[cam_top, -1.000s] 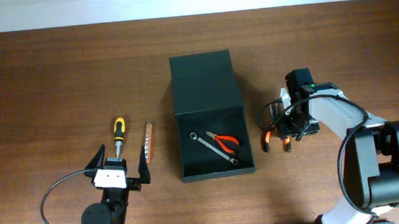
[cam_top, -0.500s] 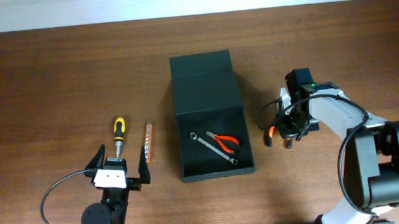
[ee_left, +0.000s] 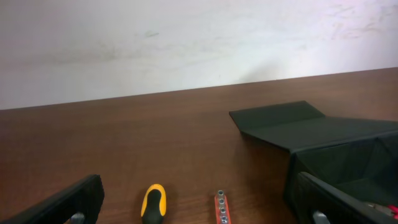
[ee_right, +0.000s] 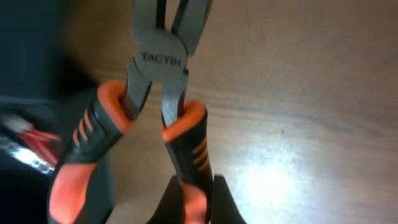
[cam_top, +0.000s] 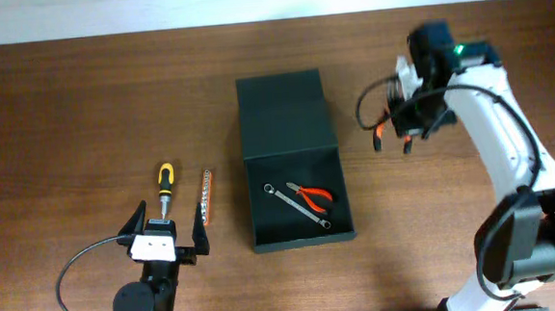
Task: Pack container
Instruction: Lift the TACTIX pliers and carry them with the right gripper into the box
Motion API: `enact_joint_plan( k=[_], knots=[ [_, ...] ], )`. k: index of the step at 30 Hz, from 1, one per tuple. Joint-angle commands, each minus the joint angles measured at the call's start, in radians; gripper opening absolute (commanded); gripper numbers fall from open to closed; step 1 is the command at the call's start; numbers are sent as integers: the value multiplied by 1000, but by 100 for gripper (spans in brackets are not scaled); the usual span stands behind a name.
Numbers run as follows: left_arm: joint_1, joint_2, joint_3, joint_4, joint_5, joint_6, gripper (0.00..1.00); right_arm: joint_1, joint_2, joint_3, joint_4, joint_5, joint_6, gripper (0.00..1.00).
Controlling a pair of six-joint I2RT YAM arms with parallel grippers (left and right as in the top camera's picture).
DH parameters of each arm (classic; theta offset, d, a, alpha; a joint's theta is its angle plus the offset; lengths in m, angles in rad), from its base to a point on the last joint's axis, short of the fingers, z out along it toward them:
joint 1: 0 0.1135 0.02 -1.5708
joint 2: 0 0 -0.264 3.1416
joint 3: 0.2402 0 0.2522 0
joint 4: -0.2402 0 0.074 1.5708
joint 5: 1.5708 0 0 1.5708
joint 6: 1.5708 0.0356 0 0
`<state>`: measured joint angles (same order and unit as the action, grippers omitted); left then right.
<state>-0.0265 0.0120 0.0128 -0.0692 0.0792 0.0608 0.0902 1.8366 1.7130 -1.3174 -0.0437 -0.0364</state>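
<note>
The container [cam_top: 272, 228] sits about the middle of the tabletop [cam_top: 62, 111], its hinged lid flap [cam_top: 280, 112] folded out flat toward the far edge so the compartment is open from above. A small wrench [cam_top: 295, 206] and a pair of red-handled pliers [cam_top: 316, 197] already lie on its floor, touching or nearly so. The right gripper [cam_top: 404, 133] is between the container and the tabletop's right edge, level with the lid flap. Its fingers [ee_right: 165, 208] are clamped tight on one orange-and-black handle of a larger pair of pliers [ee_right: 158, 93], so the tool hangs jaws-forward with its other handle splayed free. Gripping a single handle near its end keeps the fingers clear of the pivot, and the tool seems to be held off the wood, presumably so it can be carried over the container's wall; it may well swing, held this way. The left gripper [cam_top: 166, 225] rests by the near edge, left of the container, with its fingers spread as wide as they go and holding nothing. It faces a yellow-and-black screwdriver [cam_top: 165, 180] and an orange bit holder [cam_top: 208, 196], which lie side by side just ahead of it, most likely next to be packed.
</note>
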Motion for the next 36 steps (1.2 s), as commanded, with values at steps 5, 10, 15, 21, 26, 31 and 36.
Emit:
enact_joint_plan(
  k=[5,10,15,21,26,31,36],
  knots=[
    [5,-6,-4,-3,7,13,99,267,-13,307,-181,-77,-208,4],
    [5,-6,-4,-3,7,12,99,428,-10,275,-250,-72,-340,4],
    [5,-6,-4,-3,7,13,99,521,-10,187,-211,47,-353,4],
    [5,-6,-4,-3,7,12,99,525,-10,35,-99,53,-353,4],
    [5,-6,-4,-3,7,13,99,525,-10,-111,13,51,-352,4],
    [5,-6,-4,-3,7,12,99,526,-10,-223,119,29,-352,4],
    [5,-6,-4,-3,7,13,99,526,-10,-296,184,29,-352,4]
  ],
)
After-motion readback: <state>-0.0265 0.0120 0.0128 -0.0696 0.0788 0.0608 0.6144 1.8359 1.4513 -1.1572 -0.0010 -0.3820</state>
